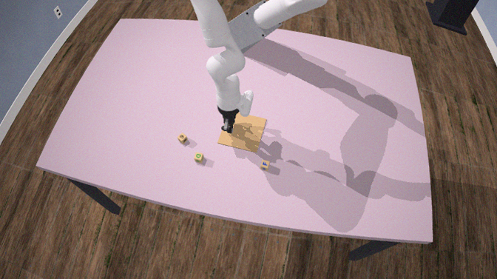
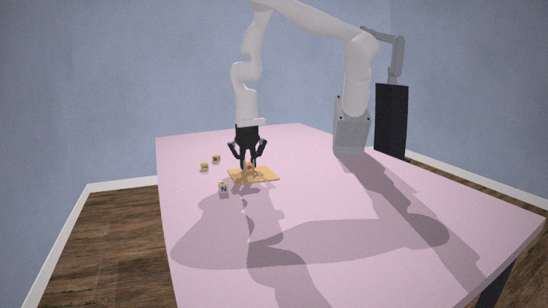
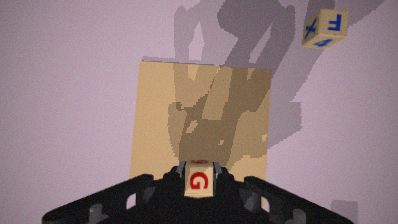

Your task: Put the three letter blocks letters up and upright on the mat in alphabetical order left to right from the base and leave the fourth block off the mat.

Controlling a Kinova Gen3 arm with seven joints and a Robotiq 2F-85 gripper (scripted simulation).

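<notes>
My gripper [image 2: 248,167] is shut on a wooden block with red letters [image 3: 199,181]; a red G shows on its top in the wrist view. It hangs just above the left side of the tan mat [image 1: 243,132], which lies flat on the pink table. A block with blue letters [image 1: 265,164] lies off the mat, toward the table's front edge; the wrist view [image 3: 325,28] shows an F on it. A block with a green letter [image 1: 199,157] and a block with a dark letter [image 1: 182,138] lie left of the mat.
The arm's base [image 2: 349,132] stands at the far side of the table. A dark post [image 2: 390,119] stands behind it. The arm throws broad shadows across the mat and the table's right half.
</notes>
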